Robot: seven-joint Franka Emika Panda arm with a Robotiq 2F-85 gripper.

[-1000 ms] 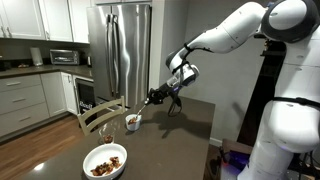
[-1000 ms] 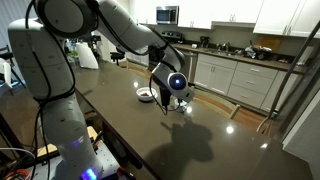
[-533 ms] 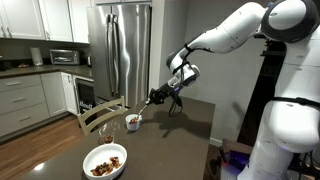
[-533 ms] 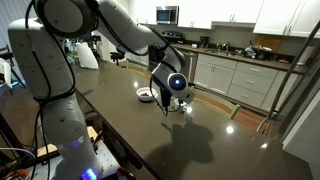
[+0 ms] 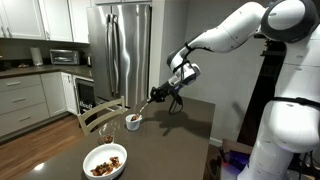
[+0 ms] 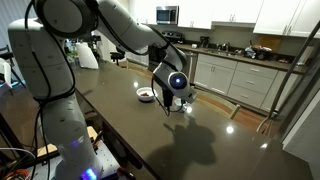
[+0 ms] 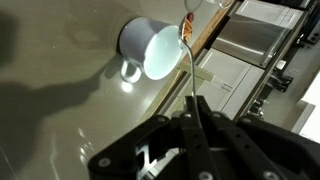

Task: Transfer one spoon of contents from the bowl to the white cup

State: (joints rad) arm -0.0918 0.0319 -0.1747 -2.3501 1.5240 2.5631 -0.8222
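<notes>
In an exterior view, the pincer (image 5: 164, 97) is gripping the spoon (image 5: 150, 105) by the far end of its handle, with the jaws pinched narrow on it. The spoon is running out ahead of the fingertips and slanting downward. Its long axis is pointing at the white cup (image 5: 133, 121), which is sitting just below and beyond the spoon's tip. The bowl (image 5: 105, 161), carrying the contents (image 5: 104, 165), is lying well apart from the pincer, out past the cup.

In an exterior view from across the room, the pincer (image 6: 168, 97) is hanging over the table (image 6: 200, 140) with the bowl (image 6: 146, 95) showing behind it. The spoon and cup are too small here to separate.

In the wrist view, the pincer (image 7: 195, 125) is clamping the handle, and the spoon (image 7: 187, 75) is stretching straight ahead of the jaws. Its scoop end is hovering at the rim of the white cup (image 7: 150, 50), which is lying ahead and a little off to one side of the handle's line. The tipping is probably depending on nudging the scoop sideways over the cup's mouth, then rolling the spoon about its long axis.
</notes>
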